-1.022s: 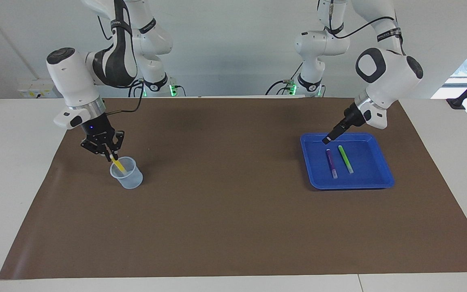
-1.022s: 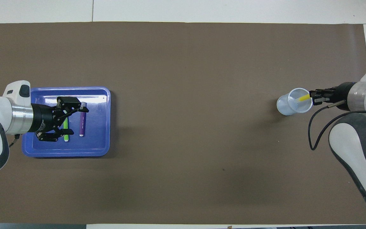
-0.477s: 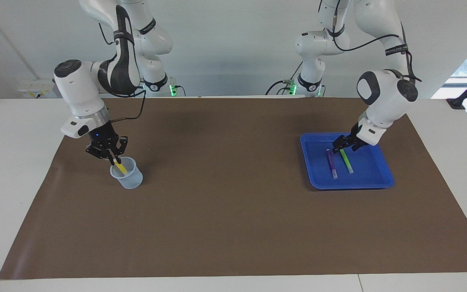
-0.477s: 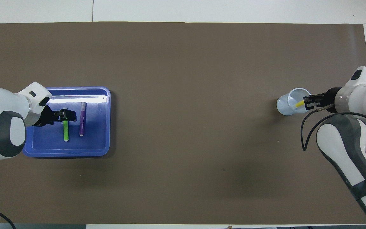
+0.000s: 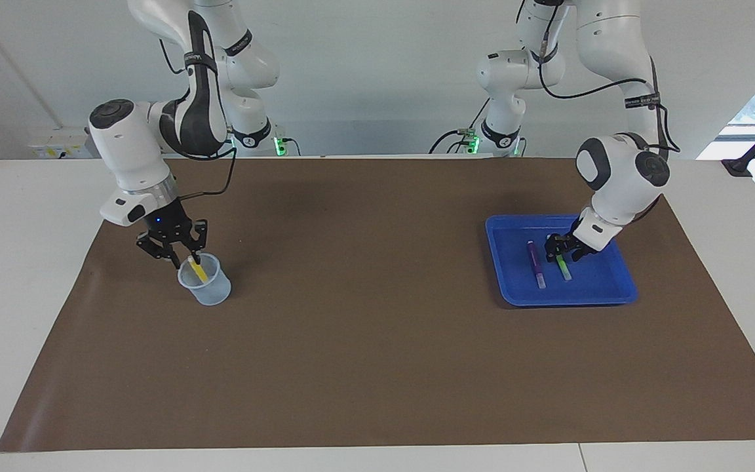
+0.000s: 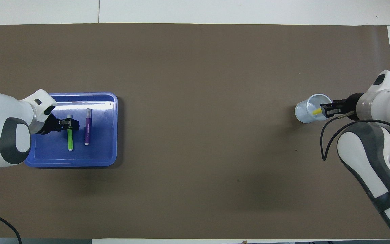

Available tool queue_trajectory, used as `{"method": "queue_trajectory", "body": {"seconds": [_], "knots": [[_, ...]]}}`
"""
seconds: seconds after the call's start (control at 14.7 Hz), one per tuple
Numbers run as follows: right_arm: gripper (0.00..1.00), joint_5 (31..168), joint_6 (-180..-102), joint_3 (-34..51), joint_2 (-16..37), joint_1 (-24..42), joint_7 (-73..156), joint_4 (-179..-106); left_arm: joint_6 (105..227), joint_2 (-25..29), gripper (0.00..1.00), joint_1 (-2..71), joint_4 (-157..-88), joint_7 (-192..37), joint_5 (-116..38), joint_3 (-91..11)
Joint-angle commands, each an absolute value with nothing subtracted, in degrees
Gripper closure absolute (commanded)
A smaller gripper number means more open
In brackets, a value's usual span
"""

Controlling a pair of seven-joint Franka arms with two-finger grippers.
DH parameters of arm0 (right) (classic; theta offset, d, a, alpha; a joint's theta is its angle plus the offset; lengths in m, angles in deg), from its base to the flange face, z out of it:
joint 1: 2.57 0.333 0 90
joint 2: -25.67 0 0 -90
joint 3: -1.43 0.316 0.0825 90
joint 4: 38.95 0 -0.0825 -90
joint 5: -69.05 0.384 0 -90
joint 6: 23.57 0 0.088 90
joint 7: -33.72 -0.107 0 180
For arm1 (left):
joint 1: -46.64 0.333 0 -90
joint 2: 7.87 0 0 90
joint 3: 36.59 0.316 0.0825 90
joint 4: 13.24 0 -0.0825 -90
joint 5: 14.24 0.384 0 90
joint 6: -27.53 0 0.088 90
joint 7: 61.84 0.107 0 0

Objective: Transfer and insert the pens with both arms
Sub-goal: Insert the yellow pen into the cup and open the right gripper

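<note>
Nearest me, the bottom half of the overhead frame is mostly bare brown mat [image 6: 195, 189], with open room between the arms.

At mid-height, at the left arm's edge of the frame, the blue tray [image 6: 107, 156] sits just inside the mat's border. The green pen [image 6: 70, 140] and purple pen [image 6: 87, 130] lie flat in it, side by side and apart. Their long axes run up the frame, pale caps pointing away from the robots. My left gripper [image 6: 68, 124] sits low over the green pen's cap half; it is not pinching yet.

At the right arm's edge, the yellow pen [image 5: 198, 270] leans inside the clear cup [image 5: 210, 292], its top tilted toward the right gripper [image 5: 184, 257] just above the rim. That gripper is partly open.

The mat's top half lies open.
</note>
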State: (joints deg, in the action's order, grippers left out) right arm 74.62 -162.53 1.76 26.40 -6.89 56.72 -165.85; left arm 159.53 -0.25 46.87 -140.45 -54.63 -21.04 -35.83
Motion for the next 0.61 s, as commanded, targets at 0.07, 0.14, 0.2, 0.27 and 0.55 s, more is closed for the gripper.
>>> {"method": "queue_trajectory", "body": {"seconds": [0.07, 0.14, 0.2, 0.27, 0.55], "knots": [[0.0, 73.71, -162.7, 2.49, 26.11, -8.02, 56.57, -164.38, 160.77, 0.39, 0.4, 47.34, -140.77, -54.1, -19.77, -36.15], [0.0, 73.71, -161.74, 2.49, 25.93, -7.93, 56.57, -163.59, 160.86, 0.48, 0.44, 47.34, -140.86, -54.1, -19.77, -36.15], [0.0, 73.71, -160.16, 2.49, 25.93, -7.93, 56.39, -162.19, 161.12, 0.57, 0.46, 47.34, -140.94, -54.1, -19.77, -36.15], [0.0, 73.71, -157.89, 2.4, 25.93, -7.93, 55.69, -160.61, 161.38, 0.57, 0.49, 47.34, -141.03, -54.1, -19.77, -36.15], [0.0, 73.54, -146.03, 2.4, 26.11, -7.76, 47.45, -152.18, 161.47, 0.66, 0.63, 47.43, -141.03, -54.1, -19.77, -36.06]]}}
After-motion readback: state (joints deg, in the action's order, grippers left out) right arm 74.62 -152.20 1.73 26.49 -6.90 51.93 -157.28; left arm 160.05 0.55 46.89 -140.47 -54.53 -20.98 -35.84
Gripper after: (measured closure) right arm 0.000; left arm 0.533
